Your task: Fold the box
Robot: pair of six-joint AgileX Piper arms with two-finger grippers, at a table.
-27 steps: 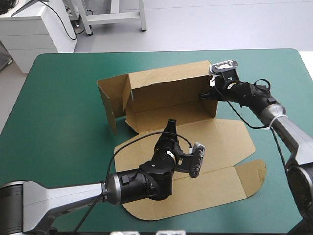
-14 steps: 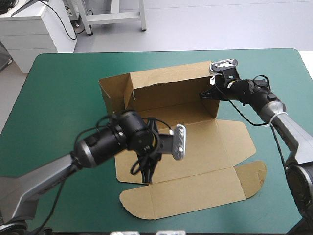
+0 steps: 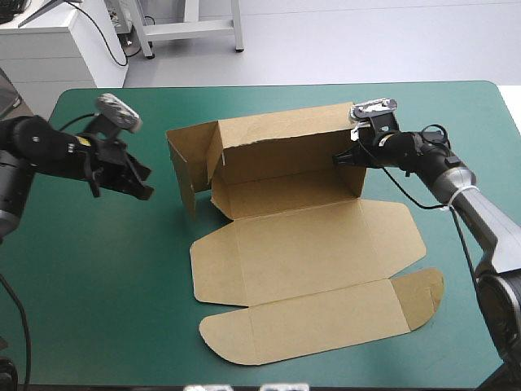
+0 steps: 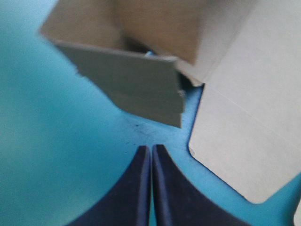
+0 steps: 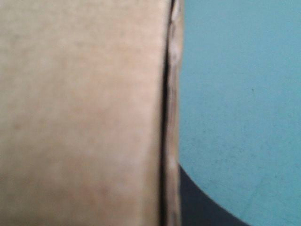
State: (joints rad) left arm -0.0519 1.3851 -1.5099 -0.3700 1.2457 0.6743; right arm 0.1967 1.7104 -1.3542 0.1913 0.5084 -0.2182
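Box [image 3: 301, 244], one, partly raised, two grippers, right gripper [image 3: 339, 159] pinching its wall, left gripper [image 3: 140, 187] pressed together

You have bare teal-green cover [image 3: 106, 269] down the left side, where your left gripper [image 3: 143, 189] hangs clear of the box [image 3: 277, 155]. The box's raised left wall bars entry from there; its right wall is taken by the right gripper [image 3: 340, 159], clamped on it.
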